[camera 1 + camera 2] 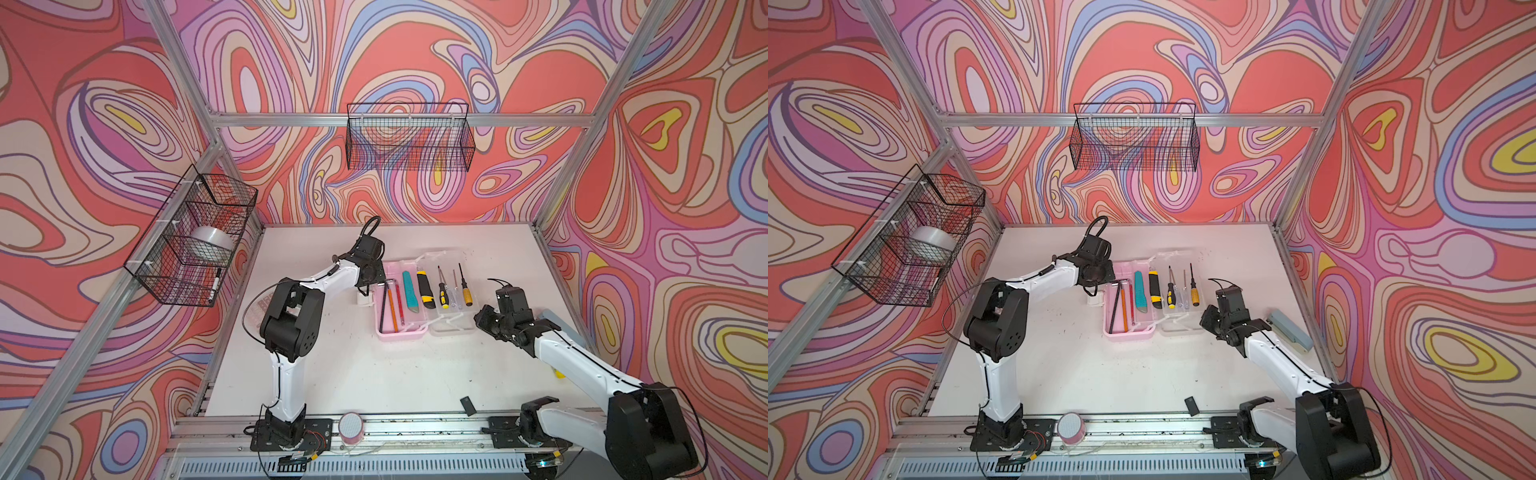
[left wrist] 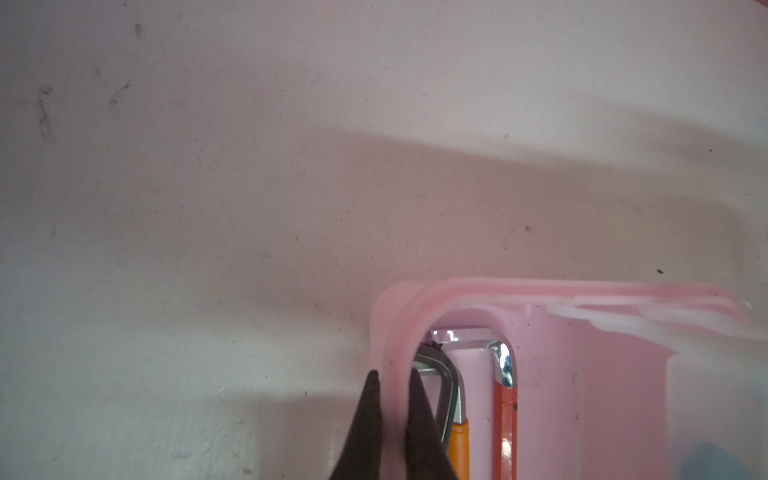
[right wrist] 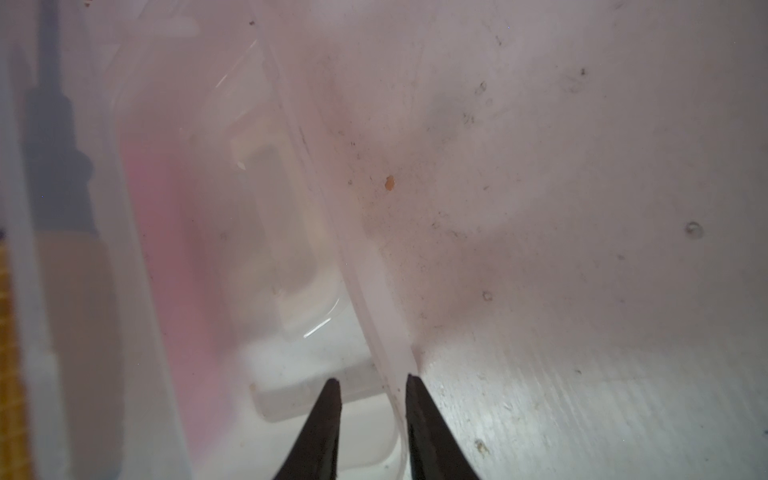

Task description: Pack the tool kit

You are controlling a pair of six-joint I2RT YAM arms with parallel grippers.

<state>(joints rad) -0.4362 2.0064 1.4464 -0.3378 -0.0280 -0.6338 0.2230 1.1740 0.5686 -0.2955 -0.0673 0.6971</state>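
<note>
Where the box (image 1: pixel 401 336) lies open in the middle of the table (image 1: pixel 332 374), its clear lid (image 1: pixel 453 328) rests flat on the right side of it. On the left, the left gripper (image 2: pixel 392 374) is closed on the left wall of the box near the far corner, with one finger outside and one inside. In the box I see three hex keys (image 1: pixel 381 309) and then the teal knife (image 1: pixel 411 293). The yellow-black knife (image 1: pixel 424 289) lies by the hinge. Three screwdrivers (image 1: pixel 443 291) lie on the lid. On the right, the right gripper (image 3: pixel 372 380) has its jaws apart around the right rim of the lid, and the rim lies against one finger only.
</note>
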